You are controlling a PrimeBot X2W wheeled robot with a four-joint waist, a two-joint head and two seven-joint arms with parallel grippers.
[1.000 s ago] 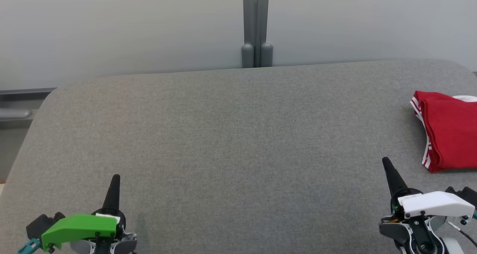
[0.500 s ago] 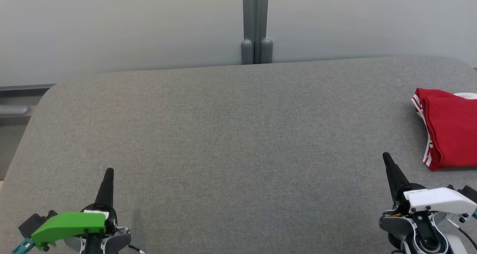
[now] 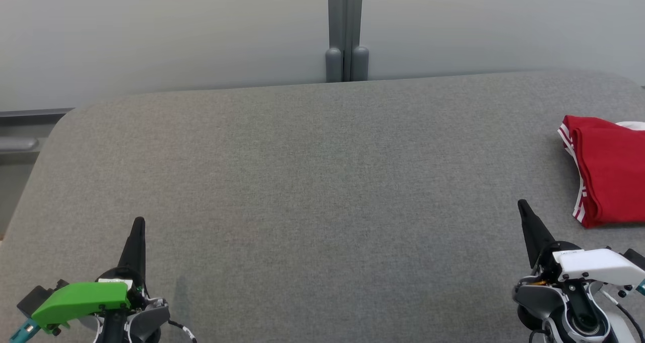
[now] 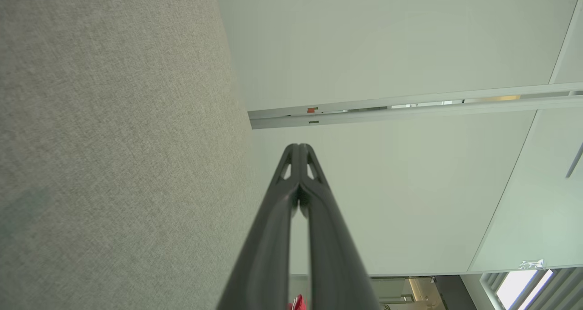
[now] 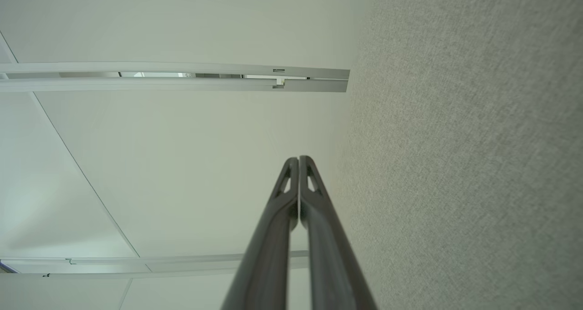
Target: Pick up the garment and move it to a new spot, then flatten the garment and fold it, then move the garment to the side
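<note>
Finding: an office or lab test room. Evidence: ahead of my left claw (image 3: 138, 223) and right claw (image 3: 522, 205) lies a wide table (image 3: 322, 182) covered in plain grey cloth, its corners rounded. Beyond its far edge, well ahead of both claws, stand pale frosted panels (image 3: 176, 30) joined by a grey metal post (image 3: 345, 25). A grey rail (image 3: 20, 144) runs below the panels, far to the left of my left claw. In the left wrist view, past the panels, a bright slatted window (image 4: 524, 287) shows.
</note>
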